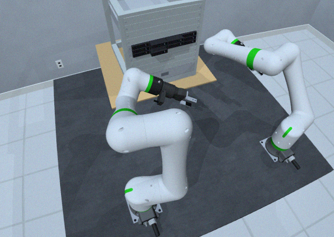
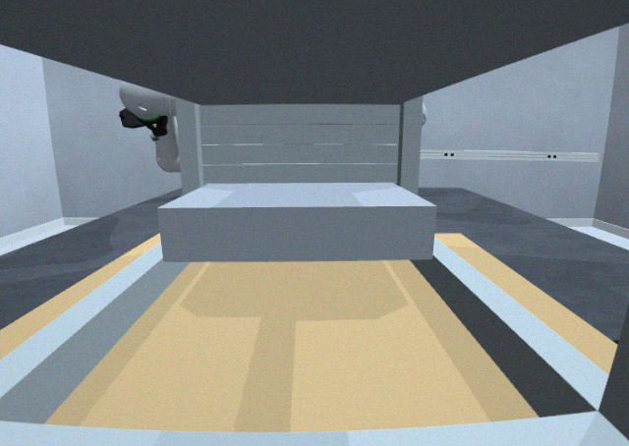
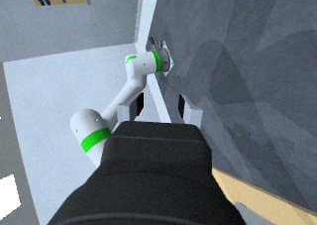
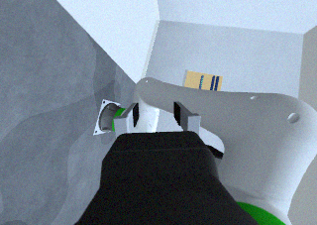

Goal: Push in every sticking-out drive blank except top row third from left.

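Observation:
The grey rack stands upright on a wooden board. Its front holds a black band of drive blanks. In the second column from the left, a bottom-row blank sticks out, and an upper blank also seems to. The third top-row blank appears to stick out too. Depths of the others are hard to tell. My left gripper is open and empty, low in front of the rack, pointing away from the blanks. My right gripper is open and empty, mostly hidden behind its arm in the top view.
The left arm stands in front of the rack, its wrist near the board's front edge. The right arm reaches beside the rack's right side. Both bases stand on the dark mat. A wall lies behind the rack.

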`<state>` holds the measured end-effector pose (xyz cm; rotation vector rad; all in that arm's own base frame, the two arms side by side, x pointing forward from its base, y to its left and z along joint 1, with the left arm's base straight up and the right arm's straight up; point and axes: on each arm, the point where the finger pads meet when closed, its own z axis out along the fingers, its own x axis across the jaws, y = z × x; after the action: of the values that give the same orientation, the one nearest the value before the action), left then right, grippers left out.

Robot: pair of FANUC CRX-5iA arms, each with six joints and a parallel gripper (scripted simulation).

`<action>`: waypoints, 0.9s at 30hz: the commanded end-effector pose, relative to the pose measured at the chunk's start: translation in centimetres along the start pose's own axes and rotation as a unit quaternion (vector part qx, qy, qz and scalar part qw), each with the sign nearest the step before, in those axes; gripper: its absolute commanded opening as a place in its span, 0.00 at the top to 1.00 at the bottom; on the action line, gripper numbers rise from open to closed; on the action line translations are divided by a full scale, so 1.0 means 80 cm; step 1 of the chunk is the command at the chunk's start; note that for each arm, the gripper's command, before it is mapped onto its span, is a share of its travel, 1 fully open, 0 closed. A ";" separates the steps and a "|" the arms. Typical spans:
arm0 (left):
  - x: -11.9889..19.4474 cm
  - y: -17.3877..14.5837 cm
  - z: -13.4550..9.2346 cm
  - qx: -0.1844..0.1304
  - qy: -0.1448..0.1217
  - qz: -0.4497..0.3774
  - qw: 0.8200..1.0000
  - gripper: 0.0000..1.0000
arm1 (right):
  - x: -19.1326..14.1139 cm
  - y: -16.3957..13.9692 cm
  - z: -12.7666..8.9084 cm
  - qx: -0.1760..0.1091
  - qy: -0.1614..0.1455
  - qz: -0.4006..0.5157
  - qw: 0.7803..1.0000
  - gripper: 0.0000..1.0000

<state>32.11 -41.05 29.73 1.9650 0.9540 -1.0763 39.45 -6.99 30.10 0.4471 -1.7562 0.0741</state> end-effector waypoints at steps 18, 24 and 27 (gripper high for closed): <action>-0.001 0.000 0.000 0.000 0.000 0.001 1.000 0.00 | 0.021 -0.089 0.065 -0.095 -0.096 0.173 0.976 0.00; -0.001 0.000 0.000 0.000 0.000 0.001 1.000 0.00 | 0.031 -0.127 0.102 -0.149 -0.131 0.261 0.945 0.00; -0.001 0.000 0.000 0.000 0.000 0.001 1.000 0.00 | 0.033 -0.133 0.109 -0.159 -0.137 0.277 0.938 0.00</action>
<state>32.11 -41.05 29.73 1.9650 0.9540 -1.0763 35.24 -18.36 28.66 -0.1942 -2.0494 0.1214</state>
